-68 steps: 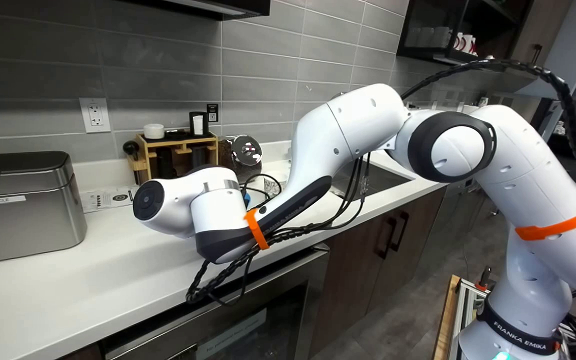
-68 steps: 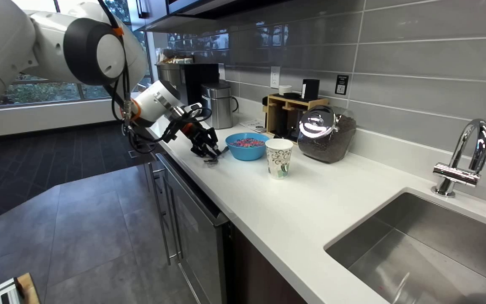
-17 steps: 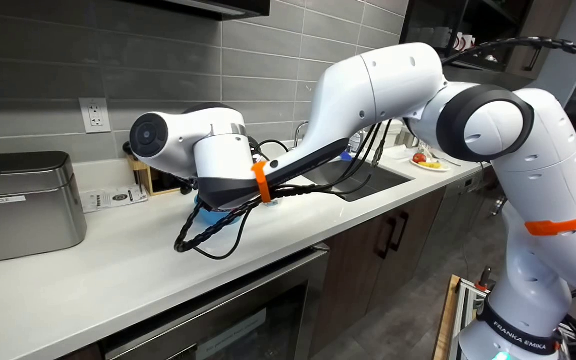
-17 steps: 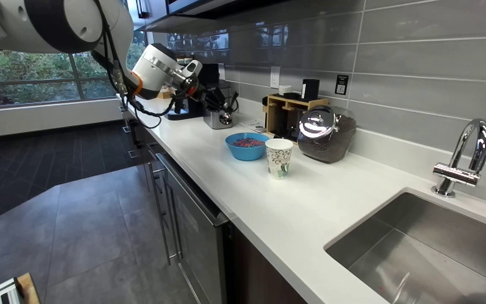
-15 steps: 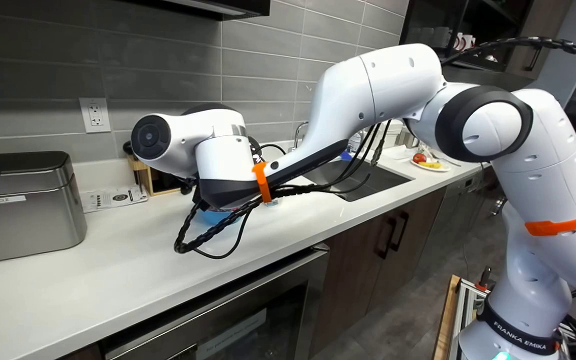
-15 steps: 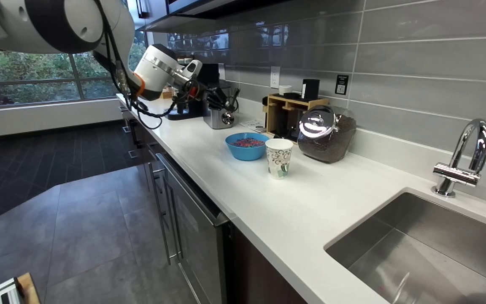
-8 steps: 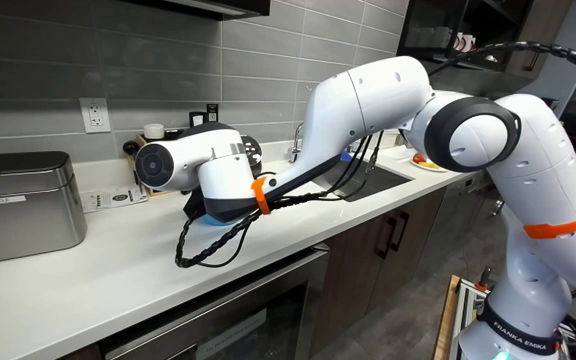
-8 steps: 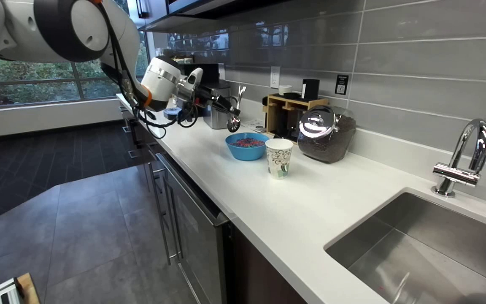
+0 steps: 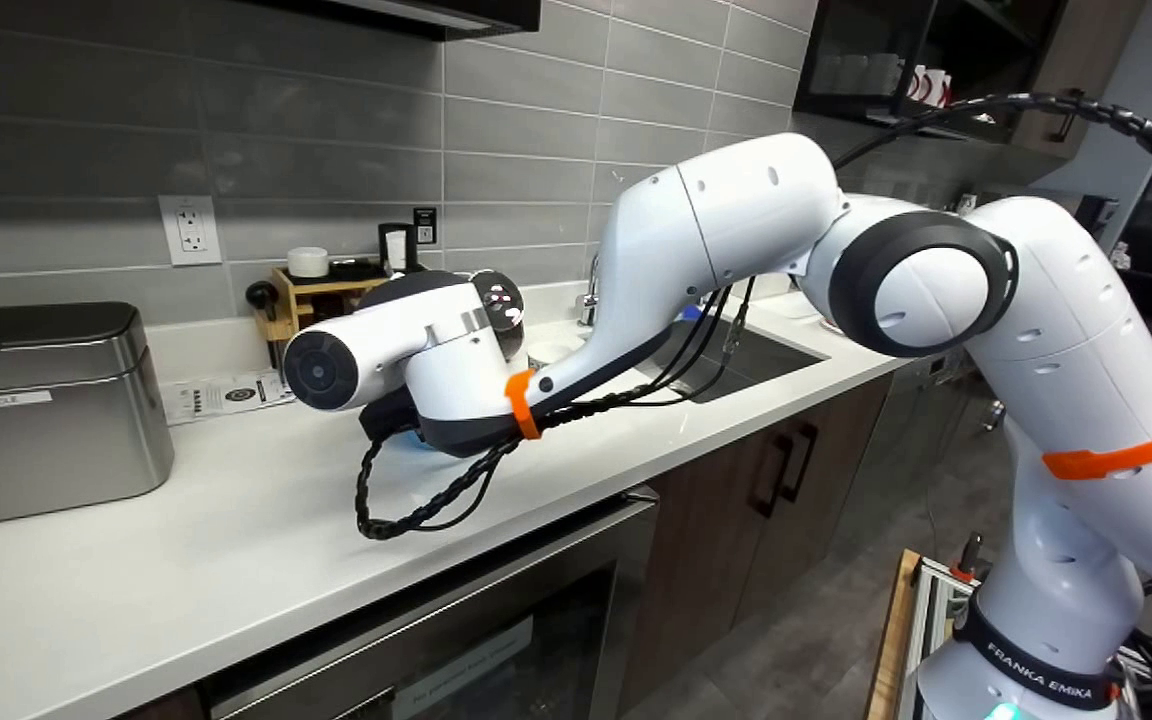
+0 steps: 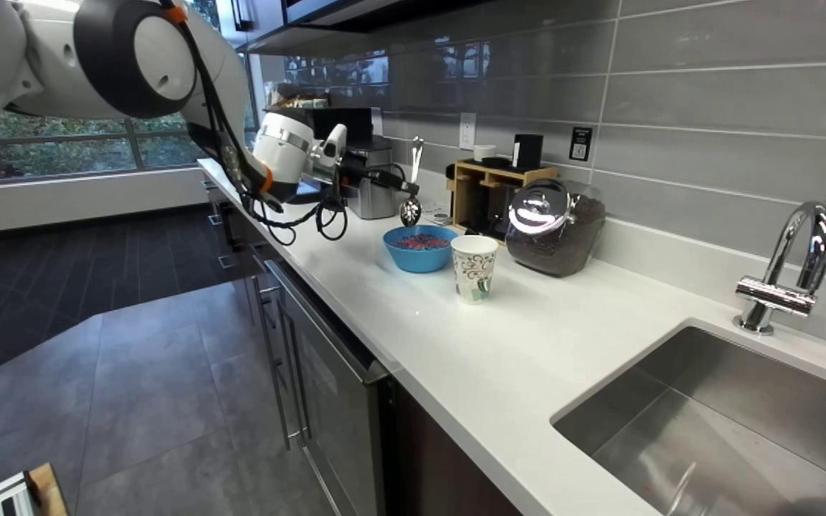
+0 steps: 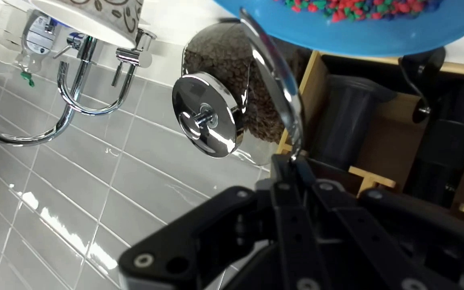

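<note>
Black 2-finger gripper clamped on silver metal spoon.
Spoon has been lifted and is nearly upright near the round blue plastic bowl of red, green and blue pieces, apparently within reach. White patterned paper cup beside bowl, contents unseen; clear chrome-lidded jar holds brown beans.

A kitchen: sink, tap (and shelved mugs).

Shiny metal spoon, head down, slightly tilted, between the fingers.
</note>
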